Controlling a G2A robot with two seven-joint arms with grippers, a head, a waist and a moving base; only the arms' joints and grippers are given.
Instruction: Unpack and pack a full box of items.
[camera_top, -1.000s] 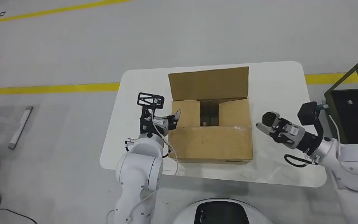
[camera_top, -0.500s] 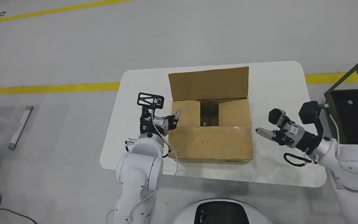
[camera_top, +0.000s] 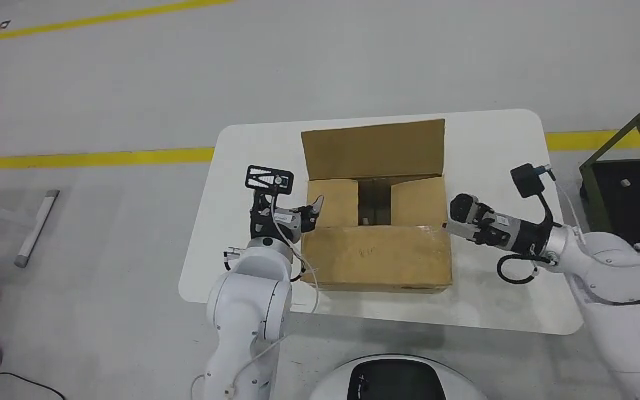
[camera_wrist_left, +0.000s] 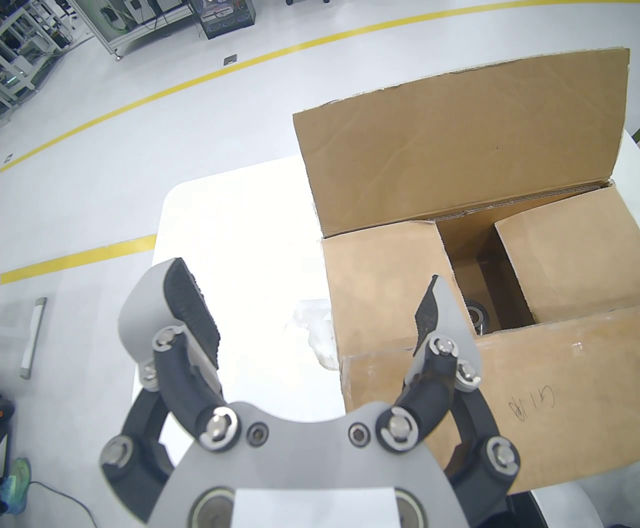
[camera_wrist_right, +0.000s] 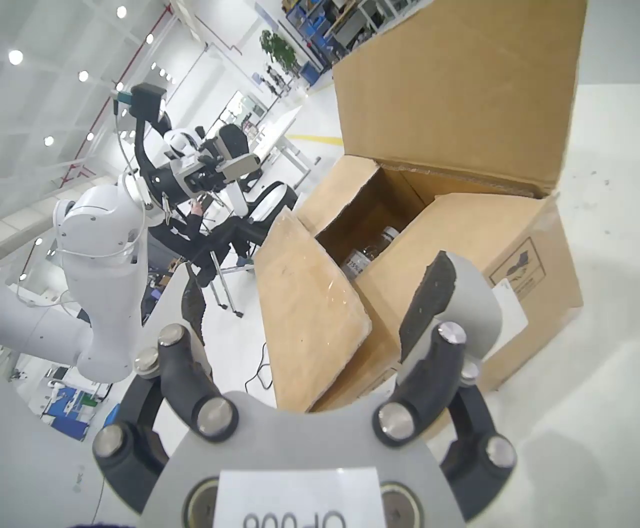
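So we've got a plain brown cardboard box (camera_top: 375, 262) sitting about mid-bench, a bit of pen scribble on its near side. The far flap (camera_top: 375, 150) stands straight up. The two short side flaps are folded in flat, and the near flap (camera_wrist_right: 305, 305) is tilted partway up, with clear tape along its edge. Between the side flaps there's a dark gap (camera_top: 374, 203). Through it we can see a clear bottle (camera_wrist_right: 372, 250) with a label and something round and black (camera_wrist_left: 476, 316), can't tell what it is. The white bench (camera_top: 250, 170) has bare surface on both sides of the box and a strip beyond it. The box's near wall sits close to the bench's near edge, so it's tight there. The left gripper (camera_wrist_left: 305, 290) hangs just off the box's left near corner, jaws spread wide and holding nothing, one finger in line with the left side flap. The right gripper (camera_wrist_right: 315, 285) has its jaws released too, right up against the box's right side near the near flap's end. We can't tell if it's actually touching. Compared with a second ago, the right arm has swung in a little closer to the box wall. The left arm and the box haven't budged.
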